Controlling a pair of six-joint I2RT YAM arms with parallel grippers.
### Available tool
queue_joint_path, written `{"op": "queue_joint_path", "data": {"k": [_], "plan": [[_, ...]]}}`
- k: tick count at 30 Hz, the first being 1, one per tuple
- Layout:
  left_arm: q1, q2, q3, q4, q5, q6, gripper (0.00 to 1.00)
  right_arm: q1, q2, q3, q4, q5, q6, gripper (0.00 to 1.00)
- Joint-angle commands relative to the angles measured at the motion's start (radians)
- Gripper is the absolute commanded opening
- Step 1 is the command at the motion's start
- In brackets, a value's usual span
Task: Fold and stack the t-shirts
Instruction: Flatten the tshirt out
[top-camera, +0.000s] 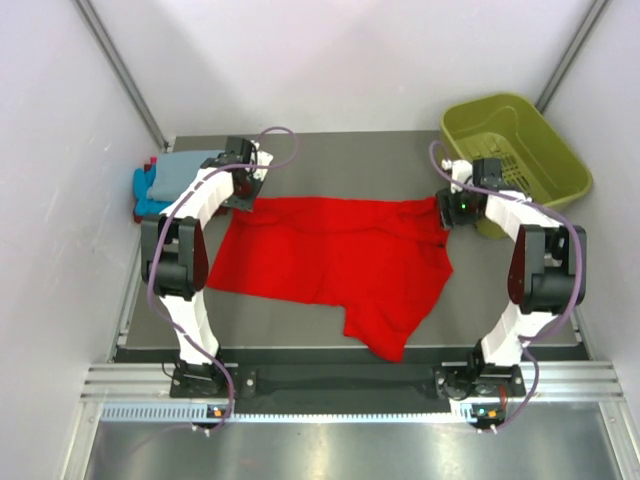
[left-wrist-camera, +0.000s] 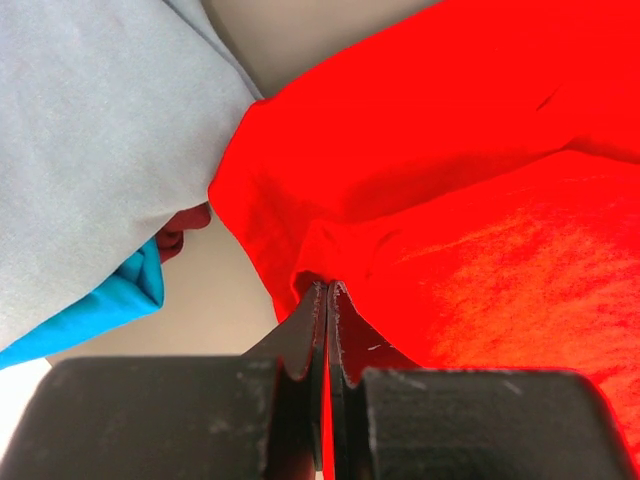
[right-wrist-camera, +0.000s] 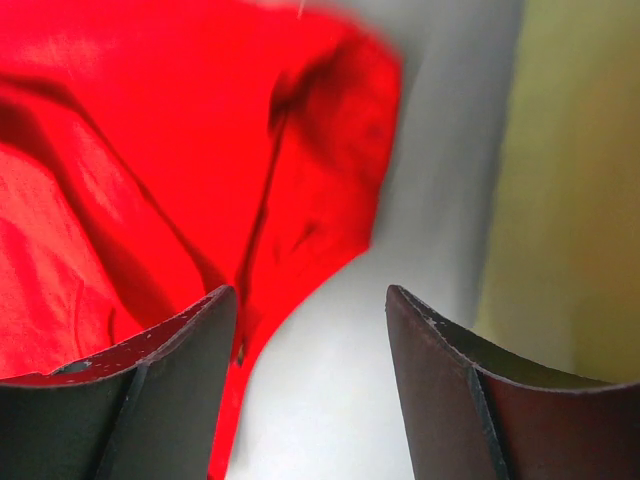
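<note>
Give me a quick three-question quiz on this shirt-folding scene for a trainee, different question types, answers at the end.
1. True or false: the right gripper is shut on the red t-shirt.
2. The top t-shirt of the far-left pile is: A) yellow B) grey-blue C) black.
3. Short answer: which gripper pinches the red t-shirt's edge?

Key: 1 false, it is open and empty; 2 B; 3 the left gripper.
</note>
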Motion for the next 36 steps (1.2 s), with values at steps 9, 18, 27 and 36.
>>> {"op": "queue_joint_path", "data": {"k": [9,18,27,36], "plan": [[-0.001,-0.047,0.019,0.025,0.043,-0.018,0.0,0.017,-0.077,-0.096,0.034,0.019,-0.018,0.6],[-0.001,-0.051,0.002,0.026,0.04,-0.021,0.0,0.028,-0.147,-0.091,0.003,-0.023,0.005,0.55],[-0.002,-0.05,-0.004,0.033,0.046,-0.029,0.0,0.087,-0.211,-0.156,-0.023,-0.06,0.026,0.54],[-0.002,-0.054,-0.005,0.031,0.043,-0.029,0.0,0.101,-0.185,-0.194,0.017,-0.044,0.029,0.53]]}}
